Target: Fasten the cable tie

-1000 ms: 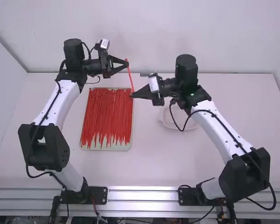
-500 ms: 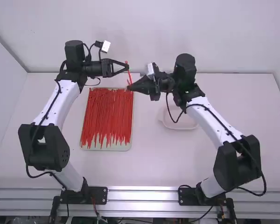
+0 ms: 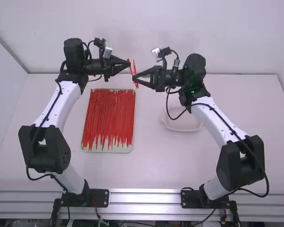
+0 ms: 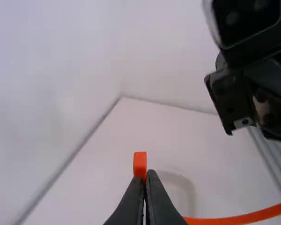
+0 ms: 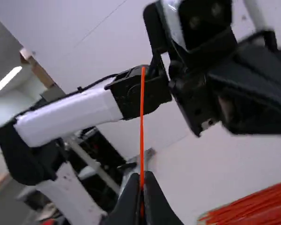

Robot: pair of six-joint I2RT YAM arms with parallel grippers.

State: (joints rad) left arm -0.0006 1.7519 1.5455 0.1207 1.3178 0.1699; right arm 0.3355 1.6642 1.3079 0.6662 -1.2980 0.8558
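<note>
Left end effector (image 4: pixel 144 183), right end effector (image 5: pixel 141 182), tight on cable tie (image 5: pixel 142 119)

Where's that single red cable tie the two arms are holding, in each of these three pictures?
High view: the cable tie sits in the air between the left gripper and the right gripper.
Left wrist view: its head pokes out of the left gripper's tips.
Right wrist view: its strap runs straight out from the right gripper's tips.
Shared landmark: the white table.
</note>
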